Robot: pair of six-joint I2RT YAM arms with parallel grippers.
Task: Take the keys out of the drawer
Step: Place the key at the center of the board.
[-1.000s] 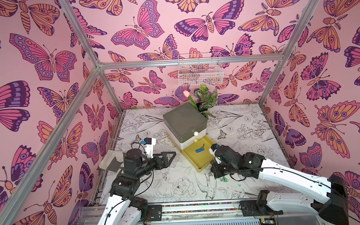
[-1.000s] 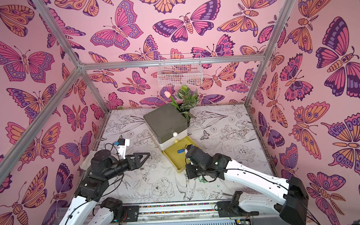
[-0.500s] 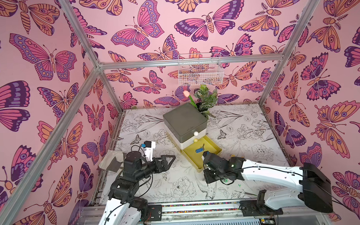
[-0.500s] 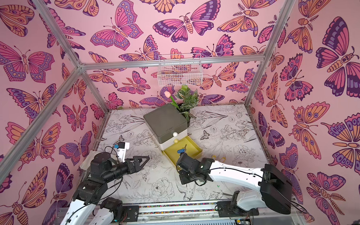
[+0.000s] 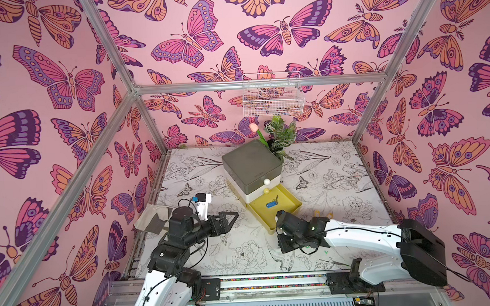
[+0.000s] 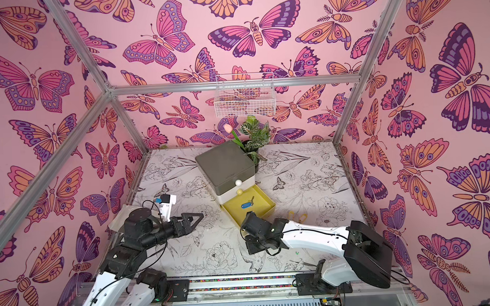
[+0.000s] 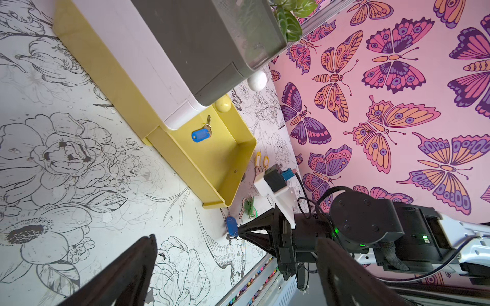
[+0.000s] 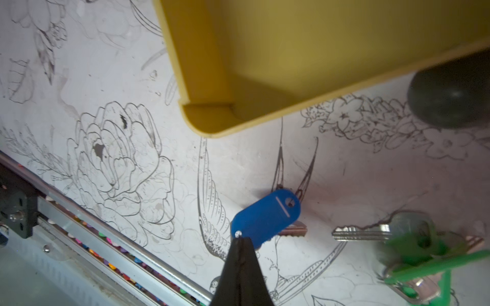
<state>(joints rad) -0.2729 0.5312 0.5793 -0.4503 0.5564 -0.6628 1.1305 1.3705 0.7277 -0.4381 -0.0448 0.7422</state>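
Beside the yellow plastic drawer (image 5: 289,215), the right gripper (image 8: 240,239) pinched only the tip of a blue-tagged metal key (image 8: 265,214), which could slip; the left gripper (image 5: 232,215) gaped; 1 more blue-tagged key (image 5: 271,204) lay inside.

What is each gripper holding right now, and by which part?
The right gripper pinches a blue key tag by the end opposite its ring hole; the left gripper is open, holding nothing.

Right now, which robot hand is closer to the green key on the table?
The right. The right gripper, shut on a blue-tagged key, sits just beside the green-tagged key; the left gripper hangs open farther off, past the corner of the yellow drawer.
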